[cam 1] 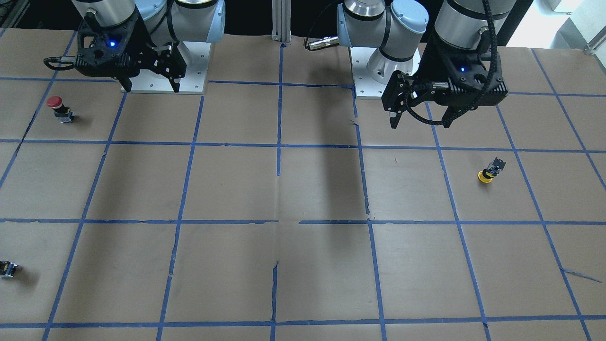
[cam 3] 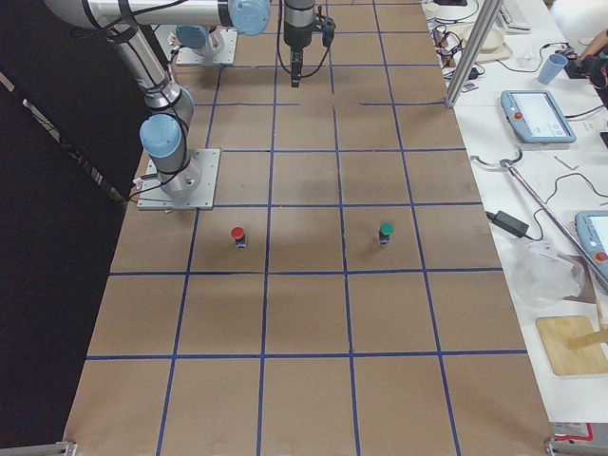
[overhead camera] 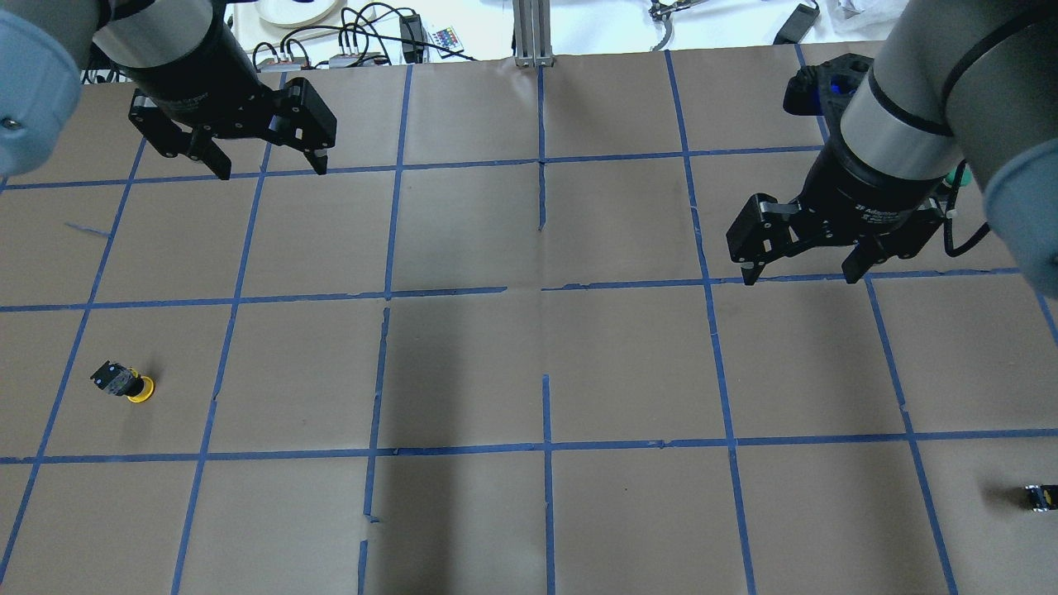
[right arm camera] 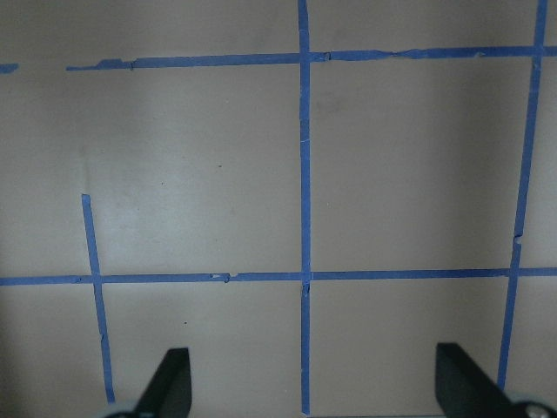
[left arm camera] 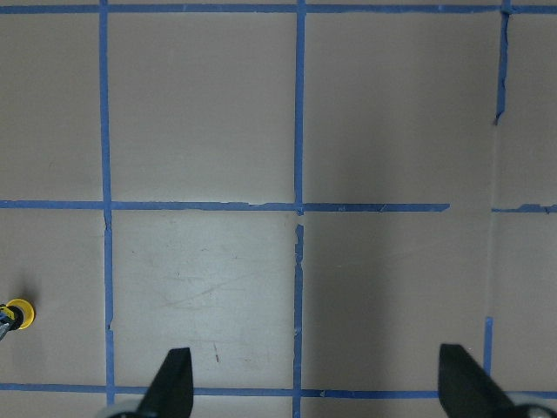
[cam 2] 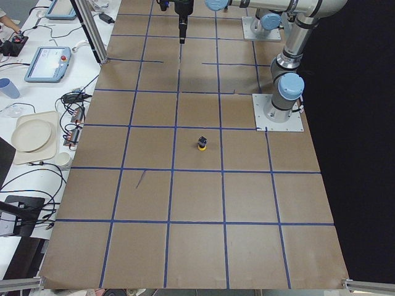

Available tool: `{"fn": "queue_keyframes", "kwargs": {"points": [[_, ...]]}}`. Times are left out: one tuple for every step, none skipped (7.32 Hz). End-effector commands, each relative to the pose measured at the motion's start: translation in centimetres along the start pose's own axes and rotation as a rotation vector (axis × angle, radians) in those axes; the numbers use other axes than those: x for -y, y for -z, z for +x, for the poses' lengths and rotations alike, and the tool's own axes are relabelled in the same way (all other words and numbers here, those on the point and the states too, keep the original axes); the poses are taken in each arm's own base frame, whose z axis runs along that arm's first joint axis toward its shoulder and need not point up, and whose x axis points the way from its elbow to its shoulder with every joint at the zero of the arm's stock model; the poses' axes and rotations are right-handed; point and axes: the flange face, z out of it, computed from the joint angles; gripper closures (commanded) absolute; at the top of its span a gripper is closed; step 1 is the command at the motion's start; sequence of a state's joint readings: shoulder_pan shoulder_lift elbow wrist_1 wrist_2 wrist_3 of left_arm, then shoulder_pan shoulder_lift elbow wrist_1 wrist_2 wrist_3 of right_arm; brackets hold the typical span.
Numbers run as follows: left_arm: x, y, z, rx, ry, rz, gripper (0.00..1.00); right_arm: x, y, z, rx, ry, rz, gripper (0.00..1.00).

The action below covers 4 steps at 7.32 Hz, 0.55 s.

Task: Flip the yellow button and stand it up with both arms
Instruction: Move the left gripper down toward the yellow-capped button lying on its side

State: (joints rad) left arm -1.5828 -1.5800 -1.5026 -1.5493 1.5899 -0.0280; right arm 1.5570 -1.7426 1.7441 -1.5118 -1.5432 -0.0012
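counter (overhead camera: 463, 372): brown paper with a blue tape grid (overhead camera: 545, 447)

left gripper (overhead camera: 271, 169): jaws spread wide, empty, hanging above the counter. right gripper (overhead camera: 800, 277): same, spread and empty

yellow button (overhead camera: 124, 383): on my left side, alone in a grid cell, well apart from both grippers, nearer the left one. reads as cap down with the contact block up, i.e. upside down. task looks not started

handling, my guess: small rigid plastic, very light, won't deform. cap is smooth and rounded, so pads would slide off it. I'd pinch the flat sides of the contact block with low force. for the flip I'd expect a handover: left picks, right regrasps, then set it down on the block's base. narrow base under a wide cap means top-heavy and likely to tip on release, so let go square and gently

views: exterior left gives the clearest cap-under-block read; overhead and front-facing show it slanted, ambiguous. left wrist catches only the yellow cap at its left edge; right wrist sees just tape and paper. front-facing shows a red button (cam 1: 59, 109) and the block of a green one, cap out of frame, on my right side; overhead has the red one's block, but its cap is out of frame there. only exterior right gives a clear look at a green button (cam 3: 386, 232)
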Motion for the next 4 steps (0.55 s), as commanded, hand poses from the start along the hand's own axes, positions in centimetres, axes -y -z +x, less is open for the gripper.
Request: {"fn": "queue_keyframes", "kwargs": {"points": [[0.0,0.0,-0.1,0.002,0.001,0.001,0.01,0.0,0.0,0.0,0.0,0.005,0.001,0.0],[0.0,-0.2,-0.2,0.006,-0.002,0.002,0.01,0.0,0.0,0.0,0.0,0.005,0.002,0.0],[-0.1,-0.5,-1.7,0.039,-0.014,-0.017,0.01,0.0,0.0,0.0,0.0,0.005,0.002,0.0],[0.0,-1.3,-5.9,0.093,-0.082,-0.047,0.01,0.0,0.0,0.0,0.0,0.003,0.002,0.0]]}}
